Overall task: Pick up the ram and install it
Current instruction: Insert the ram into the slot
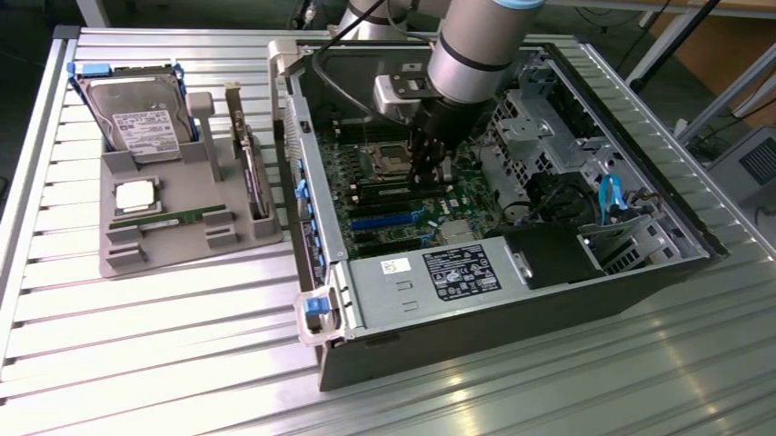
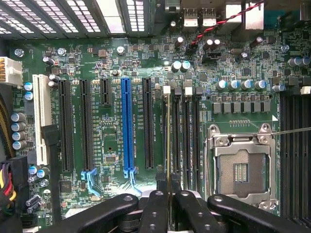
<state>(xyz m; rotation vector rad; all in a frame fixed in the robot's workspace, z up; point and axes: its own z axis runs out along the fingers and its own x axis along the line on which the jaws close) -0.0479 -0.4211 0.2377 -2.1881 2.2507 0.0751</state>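
Exterior view: arm reaches down into open computer case (image 1: 510, 272) lying on its side on slatted metal table (image 1: 158, 336). Gripper (image 1: 427, 168) sits low over motherboard (image 1: 406, 204), near empty processor socket (image 1: 391, 156). Grey holder tray (image 1: 182, 227) stands on the table toward the exterior view's left, apart from the case; it carries a hard drive (image 1: 140, 123) upright, a square silver processor chip (image 1: 136, 195), an expansion card (image 1: 249, 163) on edge. A thin green strip lies flat in the tray's front slot, too small to identify. Power supply (image 1: 455, 272) with labels fills the near end of the case.

Wrist view: black fingers (image 2: 158, 208) closed together on the ram (image 2: 168, 141), seen edge-on as a thin vertical line running up from between the fingertips. The ram's edge lines up along the memory slots (image 2: 187, 141) just beside the empty processor socket (image 2: 240, 167); whether it is seated in a slot I cannot tell. Blue expansion slot (image 2: 127, 126) and black ones lie further off
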